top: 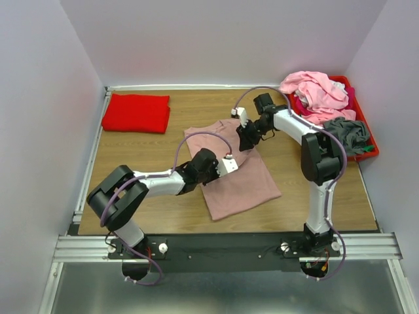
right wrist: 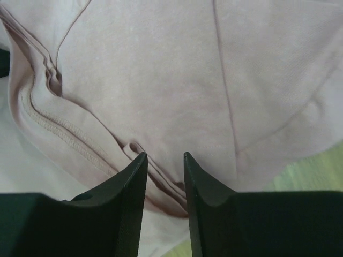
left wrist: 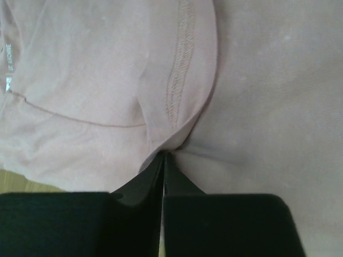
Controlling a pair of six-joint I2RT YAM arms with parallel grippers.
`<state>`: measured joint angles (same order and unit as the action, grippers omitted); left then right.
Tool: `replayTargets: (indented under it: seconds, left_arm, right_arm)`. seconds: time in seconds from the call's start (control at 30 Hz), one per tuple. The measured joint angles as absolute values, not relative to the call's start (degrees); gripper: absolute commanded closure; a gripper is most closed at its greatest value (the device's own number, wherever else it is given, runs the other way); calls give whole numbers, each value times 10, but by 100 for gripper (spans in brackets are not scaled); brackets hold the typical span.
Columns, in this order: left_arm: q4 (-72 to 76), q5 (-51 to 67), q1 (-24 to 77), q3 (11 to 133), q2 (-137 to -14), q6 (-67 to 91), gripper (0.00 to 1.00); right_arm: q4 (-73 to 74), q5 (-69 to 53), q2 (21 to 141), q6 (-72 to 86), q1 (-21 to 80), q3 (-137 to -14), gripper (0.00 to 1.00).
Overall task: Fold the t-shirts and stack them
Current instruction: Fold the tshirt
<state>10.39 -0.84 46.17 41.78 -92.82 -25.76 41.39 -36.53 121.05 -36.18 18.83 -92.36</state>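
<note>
Cloth first: dusty-pink t-shirt (top: 239, 180) is lying mid-bench, mostly flat, with a hemmed flap turned in over the body. I am judging it light, limp and thin, not fragile. It is going to drape and drag rather than hold shape, and 1 layer could slide out of a loose pinch. The best holds, as I am reading it, are doubled edges such as the stitched hem (left wrist: 179, 80) or a seam, not the open middle of a panel.

Left end effector (left wrist: 163, 158) is sitting clenched, a pucker of that hemmed fold running into its tips, so I am taking it as gripping the shirt. Right end effector (right wrist: 165, 158) is hovering released over the far part of the same shirt, jaws apart, a folded edge showing in the gap, nothing caught.

Containers: 1 red bin (top: 363, 156) is standing at the far right of the bench (top: 153, 210). It is holding a heaped light pink shirt (top: 314, 88), a magenta one (top: 301, 104) beneath, and a grey one (top: 344, 131) slumping toward the near rim. Outside it, 1 folded red t-shirt (top: 136, 112) is resting at the far left corner, well apart.
</note>
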Motion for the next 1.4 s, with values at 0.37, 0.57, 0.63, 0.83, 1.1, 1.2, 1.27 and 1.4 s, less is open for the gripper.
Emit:
replayTargets:
  seconds: [0.37,0.57,0.63,0.83,1.1,1.2,1.27,1.4]
  left_arm:
    - [86,-10,458,376,-745,-223,61]
    - [76,-2,454,332,-703,-254,59]
    - [68,5,454,327,-705,-273,59]
    - [60,7,444,344,-759,-335,61]
    - [64,47,414,353,-775,-390,63]
    - [64,74,414,354,-775,-404,64]
    - [63,93,414,357,-777,-410,64]
    - [65,129,414,368,-791,-420,65]
  right_arm:
    - [406,-370,1104,-413,142,-874,27]
    - [456,-378,1103,-548,135,-844,24]
    - [479,-385,1106,-603,135,-840,24]
    - [552,-429,1137,-741,135,-865,24]
    - [618,-458,1186,-813,143,-929,27]
    - [633,-460,1190,-822,153,-929,28]
    - [639,-460,1191,-826,158,-929,28]
    - [643,-460,1195,-826,166,-929,30]
